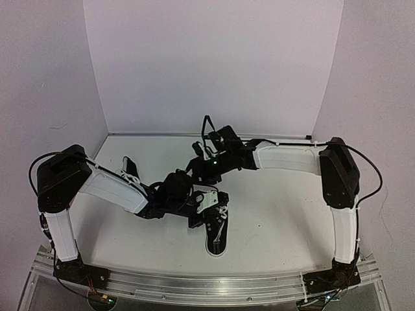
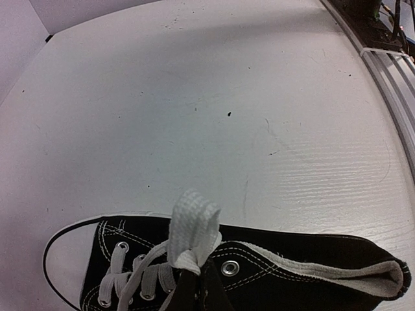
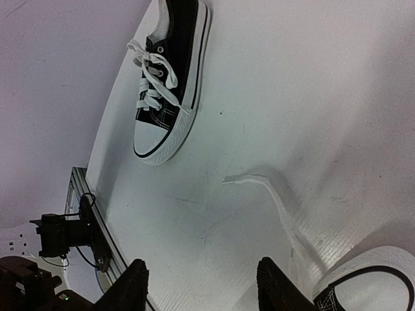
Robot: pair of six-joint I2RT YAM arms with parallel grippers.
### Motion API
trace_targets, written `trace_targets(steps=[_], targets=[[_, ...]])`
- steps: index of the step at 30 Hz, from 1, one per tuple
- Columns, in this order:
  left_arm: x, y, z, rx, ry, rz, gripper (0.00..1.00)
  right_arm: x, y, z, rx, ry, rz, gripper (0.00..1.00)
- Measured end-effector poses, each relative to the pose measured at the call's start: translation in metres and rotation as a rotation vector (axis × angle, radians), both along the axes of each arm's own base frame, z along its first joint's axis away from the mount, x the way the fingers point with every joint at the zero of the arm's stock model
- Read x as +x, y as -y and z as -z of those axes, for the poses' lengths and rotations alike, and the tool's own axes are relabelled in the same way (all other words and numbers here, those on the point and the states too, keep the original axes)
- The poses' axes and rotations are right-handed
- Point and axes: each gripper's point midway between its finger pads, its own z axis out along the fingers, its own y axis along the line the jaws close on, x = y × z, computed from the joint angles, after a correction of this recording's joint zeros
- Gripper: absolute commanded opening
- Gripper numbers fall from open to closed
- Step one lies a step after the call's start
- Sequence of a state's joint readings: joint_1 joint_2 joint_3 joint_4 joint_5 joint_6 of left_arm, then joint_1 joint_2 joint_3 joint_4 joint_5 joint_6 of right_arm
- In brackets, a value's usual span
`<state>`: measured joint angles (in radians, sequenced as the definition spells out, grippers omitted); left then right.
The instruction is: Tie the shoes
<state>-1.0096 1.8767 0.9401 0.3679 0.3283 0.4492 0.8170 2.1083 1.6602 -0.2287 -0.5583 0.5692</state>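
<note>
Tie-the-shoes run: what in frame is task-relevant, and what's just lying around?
Job: middle shoe, its lace loop, second shoe, loose lace.
Not job: rail and cables, both rig fittings.

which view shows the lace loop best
Left wrist: the loop stands close up above the shoe. Top view hides it under the left arm; right wrist misses it, showing a loose lace end.
</note>
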Motion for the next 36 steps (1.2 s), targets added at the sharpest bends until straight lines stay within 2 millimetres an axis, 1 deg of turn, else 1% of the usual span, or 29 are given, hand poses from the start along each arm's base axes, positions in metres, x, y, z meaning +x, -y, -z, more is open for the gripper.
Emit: trace_targets(steps=[3,5,7,10,11,13,14,15,18,20,23,27,31,33,36], targets=[[0.0,0.0,0.0,0.0,0.0,0.0,0.0,0.001,0.023,-0.003,-0.011,-0.007,0.025,0.65],[0.0,0.0,0.0,0.0,0.0,0.0,0.0,-0.001,0.041,-0.012,-0.01,-0.001,0.042,0.65],[0.0,0.0,0.0,0.0,0.001,-0.001,0.0,-0.005,0.061,-0.027,0.001,0.015,0.061,0.61],[0.001,0.0,0.0,0.002,0.004,-0.007,0.0,-0.017,0.089,-0.049,0.029,0.043,0.091,0.51],[0.001,0.0,0.0,0.002,0.005,-0.008,0.0,-0.022,0.096,-0.054,0.037,0.047,0.097,0.49],[0.002,-0.001,0.0,0.003,0.007,-0.012,0.0,-0.036,0.107,-0.057,0.054,0.044,0.106,0.47],[0.003,-0.001,0.0,0.004,0.008,-0.013,0.0,-0.041,0.111,-0.056,0.06,0.035,0.111,0.47],[0.003,-0.001,0.0,0.004,0.008,-0.014,0.0,-0.046,0.114,-0.05,0.063,0.021,0.117,0.48],[0.003,-0.001,0.0,0.004,0.009,-0.016,0.0,-0.064,0.122,-0.019,0.032,-0.057,0.136,0.54],[0.003,-0.001,0.0,0.004,0.01,-0.016,0.0,-0.077,0.126,0.002,-0.002,-0.116,0.143,0.53],[0.003,-0.001,0.0,0.004,0.01,-0.016,0.0,-0.094,0.12,0.023,-0.037,-0.175,0.13,0.5],[0.003,-0.001,0.0,0.003,0.01,-0.016,0.0,-0.101,0.11,0.032,-0.043,-0.195,0.116,0.45],[0.003,-0.001,0.0,0.004,0.01,-0.016,0.0,-0.098,0.108,0.032,-0.031,-0.194,0.129,0.38],[0.003,-0.001,0.0,0.004,0.01,-0.016,0.0,-0.096,0.107,0.034,-0.031,-0.193,0.133,0.34],[0.003,0.0,-0.001,0.003,0.01,-0.016,0.0,-0.095,0.108,0.042,-0.047,-0.202,0.142,0.25]])
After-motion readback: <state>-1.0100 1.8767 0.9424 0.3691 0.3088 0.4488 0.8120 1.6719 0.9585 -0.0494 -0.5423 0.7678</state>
